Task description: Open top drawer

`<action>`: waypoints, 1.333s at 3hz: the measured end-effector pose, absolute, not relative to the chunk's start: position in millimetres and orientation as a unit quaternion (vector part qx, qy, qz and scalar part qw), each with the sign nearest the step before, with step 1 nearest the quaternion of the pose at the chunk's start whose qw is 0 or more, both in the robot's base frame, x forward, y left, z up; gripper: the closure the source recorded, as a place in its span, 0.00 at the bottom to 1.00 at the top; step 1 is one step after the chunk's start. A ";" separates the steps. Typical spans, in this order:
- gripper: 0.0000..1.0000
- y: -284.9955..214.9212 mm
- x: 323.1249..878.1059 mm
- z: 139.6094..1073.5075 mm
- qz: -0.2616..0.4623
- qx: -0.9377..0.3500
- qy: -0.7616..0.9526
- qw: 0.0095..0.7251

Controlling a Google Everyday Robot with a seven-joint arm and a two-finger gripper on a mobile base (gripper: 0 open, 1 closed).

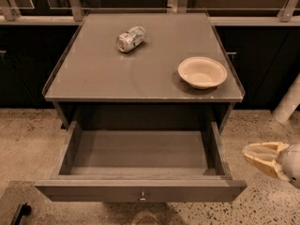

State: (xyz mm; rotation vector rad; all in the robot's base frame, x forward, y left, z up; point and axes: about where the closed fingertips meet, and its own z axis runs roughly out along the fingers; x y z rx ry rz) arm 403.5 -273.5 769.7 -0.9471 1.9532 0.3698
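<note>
plainly the grey-brown top drawer [140,161] stands pulled out, pincer [263,157] off its right corner, grip unclear.

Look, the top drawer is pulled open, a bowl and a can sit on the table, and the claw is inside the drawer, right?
Not quite. The claw is not inside the top drawer; the camera view shows it outside, off to the drawer's right. The rest holds: the drawer is pulled open, and the bowl and the can sit on the table.
</note>
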 end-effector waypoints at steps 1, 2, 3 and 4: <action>0.34 -273.5 403.5 769.7 0.150 -0.384 0.791 0.453; 0.11 -273.5 403.5 769.7 0.150 -0.384 0.791 0.453; 0.00 -273.5 403.5 769.7 0.150 -0.384 0.791 0.453; 0.00 -273.5 403.5 769.7 0.150 -0.384 0.791 0.453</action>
